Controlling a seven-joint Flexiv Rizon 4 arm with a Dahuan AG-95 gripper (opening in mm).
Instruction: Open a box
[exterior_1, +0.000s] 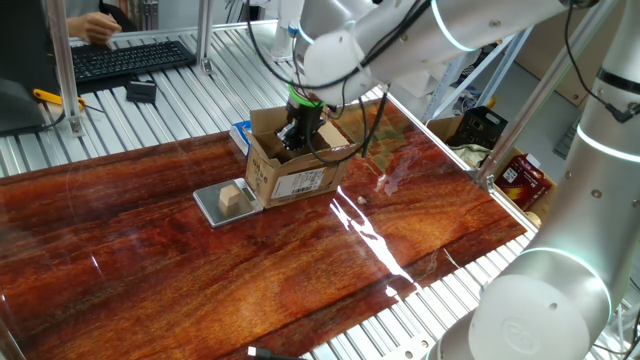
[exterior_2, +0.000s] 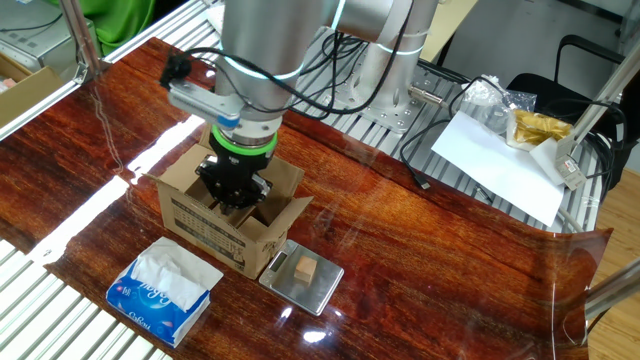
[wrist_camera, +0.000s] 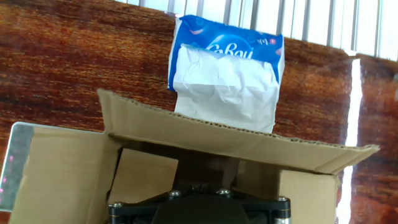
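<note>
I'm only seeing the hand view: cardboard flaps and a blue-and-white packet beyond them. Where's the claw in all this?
Observer: The claw is down inside the open top of the box, pointing nearly straight down.
Operator: Is it holding anything?
Observer: It's shut, and nothing shows between its fingers in either fixed view.
Operator: Anything else close to the box besides the packet?
Observer: Yes, a small metal scale sits right beside the box with a tiny wooden cube on it.
Operator: Any markings on the box?
Observer: A white barcode label on the side facing one fixed camera.
</note>
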